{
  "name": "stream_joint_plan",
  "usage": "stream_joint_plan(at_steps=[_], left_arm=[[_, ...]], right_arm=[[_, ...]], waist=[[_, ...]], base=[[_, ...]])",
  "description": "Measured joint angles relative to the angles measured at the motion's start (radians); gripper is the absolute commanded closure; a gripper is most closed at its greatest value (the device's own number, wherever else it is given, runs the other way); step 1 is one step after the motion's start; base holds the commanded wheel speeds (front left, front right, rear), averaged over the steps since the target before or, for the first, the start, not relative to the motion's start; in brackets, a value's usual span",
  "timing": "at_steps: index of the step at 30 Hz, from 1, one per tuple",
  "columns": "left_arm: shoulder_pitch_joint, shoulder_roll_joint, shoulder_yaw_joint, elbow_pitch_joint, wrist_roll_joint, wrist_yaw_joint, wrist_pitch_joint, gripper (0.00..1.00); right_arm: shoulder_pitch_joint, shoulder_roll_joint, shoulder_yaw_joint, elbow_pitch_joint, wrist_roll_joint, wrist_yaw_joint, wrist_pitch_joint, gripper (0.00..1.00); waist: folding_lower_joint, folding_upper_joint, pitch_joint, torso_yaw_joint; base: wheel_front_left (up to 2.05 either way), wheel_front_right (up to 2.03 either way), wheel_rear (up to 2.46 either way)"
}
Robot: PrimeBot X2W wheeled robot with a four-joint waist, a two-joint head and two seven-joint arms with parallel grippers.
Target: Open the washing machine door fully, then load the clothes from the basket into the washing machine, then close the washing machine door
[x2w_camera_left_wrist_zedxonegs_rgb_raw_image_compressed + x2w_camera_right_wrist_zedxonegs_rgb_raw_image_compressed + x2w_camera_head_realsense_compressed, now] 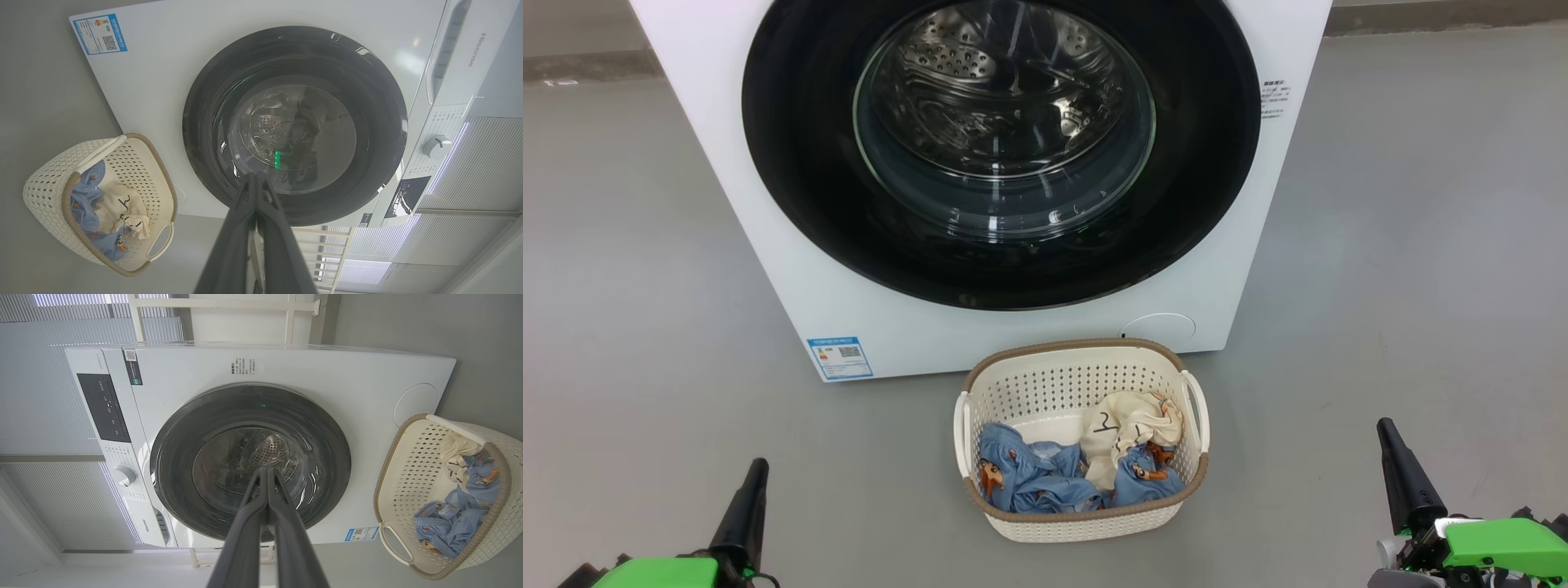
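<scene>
So both my arms wait low in front of the washer (792,310), the left gripper (757,469) and right gripper (1387,429) each pinched closed and holding nothing, since, as I judge it, no step has begun: the door (792,163) lies shut against the washer's front. Just before the washer's lower front stands the basket (1078,346), set near to keep the carry short; it holds the clothes (1045,482), blue printed pieces bunched with a cream cloth (1115,429) marked "2", while the drum (980,90) behind the glass looks empty.
</scene>
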Motion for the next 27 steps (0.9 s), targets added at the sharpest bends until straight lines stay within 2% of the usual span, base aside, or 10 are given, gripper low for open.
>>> stream_joint_plan(at_steps=[15,16,21,27], left_arm=[[0.0,-0.001,0.0,0.001,0.0,0.0,0.0,1.0],[0.003,-0.003,-0.001,0.008,0.0,0.0,0.0,0.0],[0.04,-0.023,-0.008,0.047,0.0,0.001,-0.001,0.0],[0.045,-0.024,-0.018,0.047,0.0,0.001,-0.017,0.0]], right_arm=[[0.0,0.0,0.0,0.002,0.0,0.0,0.0,1.0],[0.003,0.001,0.0,0.009,0.0,0.0,-0.002,0.0],[0.038,0.013,0.0,0.051,0.0,0.0,-0.002,0.0],[0.046,0.014,0.001,0.042,-0.011,0.0,-0.017,0.0]], waist=[[0.0,0.0,0.0,0.0],[0.0,0.0,0.0,0.0],[0.0,0.0,0.0,0.0],[0.0004,0.0,-0.002,0.0]], base=[[0.0,0.0,0.0],[0.0,0.0,0.0],[0.0,0.0,0.0],[0.0,0.0,0.0]])
